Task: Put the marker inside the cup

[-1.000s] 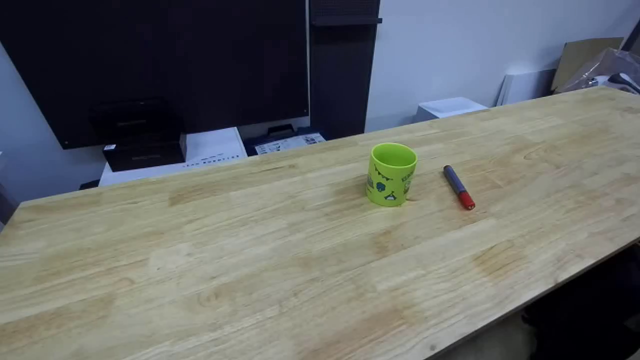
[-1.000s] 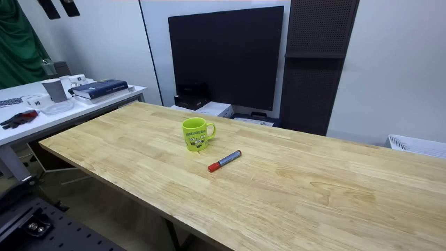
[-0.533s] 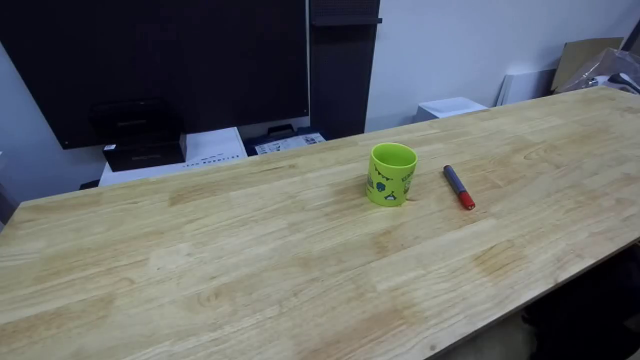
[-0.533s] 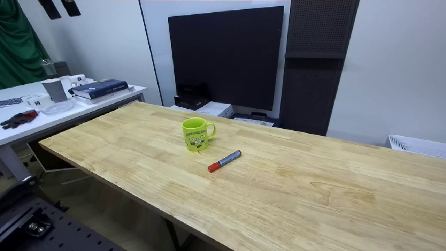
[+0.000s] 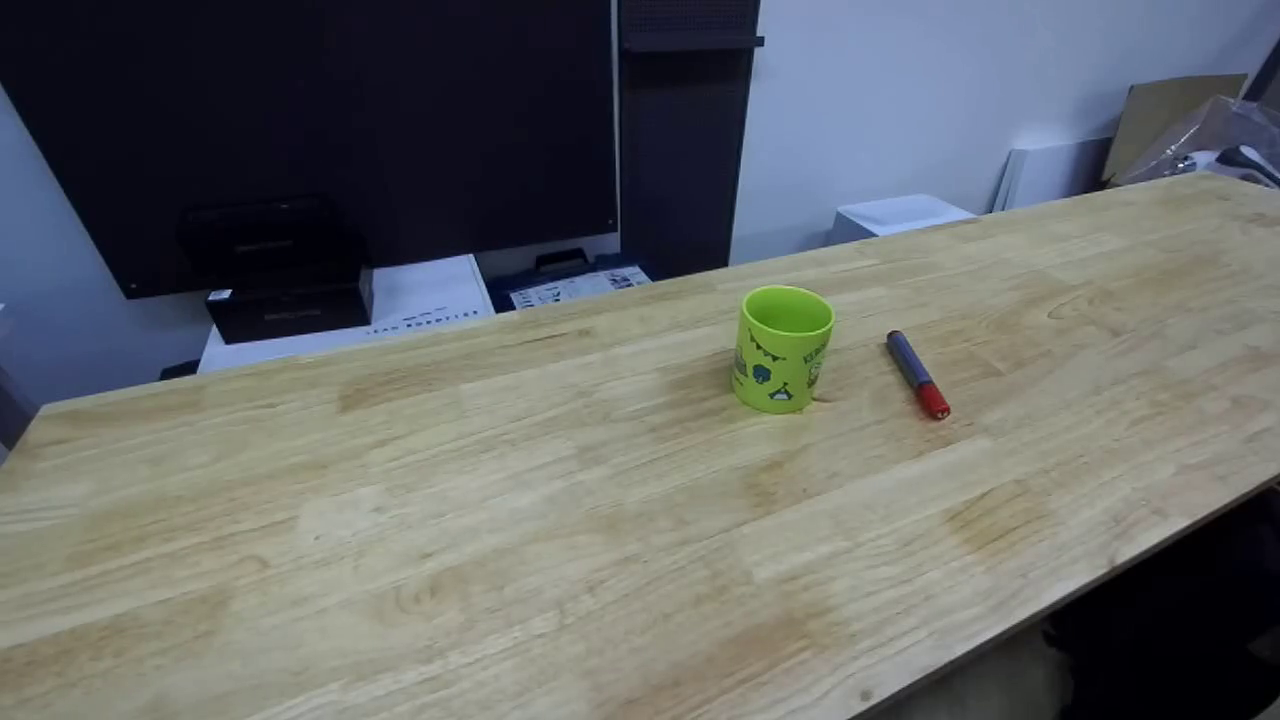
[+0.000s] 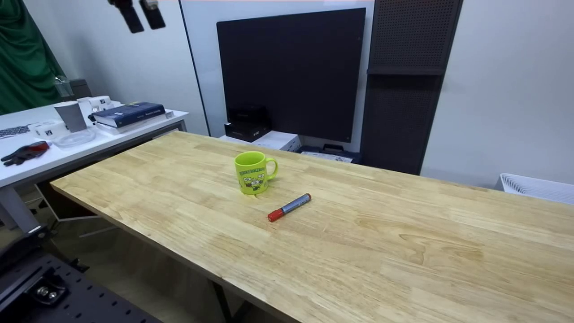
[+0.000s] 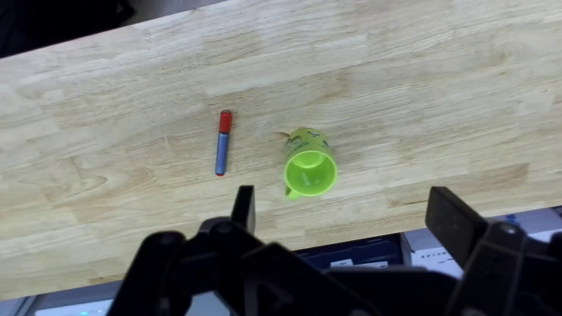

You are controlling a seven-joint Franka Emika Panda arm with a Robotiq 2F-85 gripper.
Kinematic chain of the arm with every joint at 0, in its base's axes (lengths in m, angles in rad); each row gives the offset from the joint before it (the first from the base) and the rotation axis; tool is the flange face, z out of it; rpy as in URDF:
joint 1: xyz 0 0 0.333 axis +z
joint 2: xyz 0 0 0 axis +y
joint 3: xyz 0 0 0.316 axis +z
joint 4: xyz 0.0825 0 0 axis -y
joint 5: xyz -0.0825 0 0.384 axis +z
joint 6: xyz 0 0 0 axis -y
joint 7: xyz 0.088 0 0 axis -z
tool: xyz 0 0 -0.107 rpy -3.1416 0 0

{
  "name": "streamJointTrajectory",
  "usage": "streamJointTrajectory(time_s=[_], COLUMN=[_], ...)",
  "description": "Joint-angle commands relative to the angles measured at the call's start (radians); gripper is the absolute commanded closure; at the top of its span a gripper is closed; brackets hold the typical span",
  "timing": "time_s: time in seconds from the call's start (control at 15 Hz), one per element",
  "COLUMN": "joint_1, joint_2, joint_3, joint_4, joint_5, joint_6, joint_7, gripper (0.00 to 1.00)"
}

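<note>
Gripper, jaws wide and empty, has shifted rightward in an exterior view's upper left; marker and cup unmoved near centre, approach probably just starting.

The lime-green mug stands upright on the wooden table, handle to the right, print facing me. The marker lies near it, not touching, red cap nearer me. High at left, the gripper hangs with fingers parted. A white table beyond holds a blue book.
</note>
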Motion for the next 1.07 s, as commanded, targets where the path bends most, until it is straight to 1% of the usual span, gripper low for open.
streamJointTrajectory(time_s=[0.0,0.2,0.27,0.33,0.47,0.6,0.67,0.8,1.0], joint_1=[-0.088,-0.149,-0.168,-0.146,-0.155,-0.148,-0.157,-0.171,-0.204], joint_2=[0.014,0.082,0.11,0.067,0.091,0.086,0.083,0.131,0.239], joint_3=[-0.084,-0.155,-0.168,-0.151,-0.165,-0.158,-0.139,-0.138,-0.167], joint_4=[-0.082,-0.114,-0.109,-0.106,-0.107,-0.107,-0.105,-0.093,-0.081], joint_5=[-0.046,-0.065,-0.063,-0.055,-0.056,-0.056,-0.075,-0.089,-0.089], joint_6=[0.105,0.239,0.246,0.205,0.216,0.216,0.213,0.244,0.323], joint_7=[-0.018,-0.074,-0.069,-0.071,-0.087,-0.086,-0.059,-0.051,-0.056], gripper=[0.0,0.0,0.0,0.0,0.0,0.0,0.0,0.0,0.0])
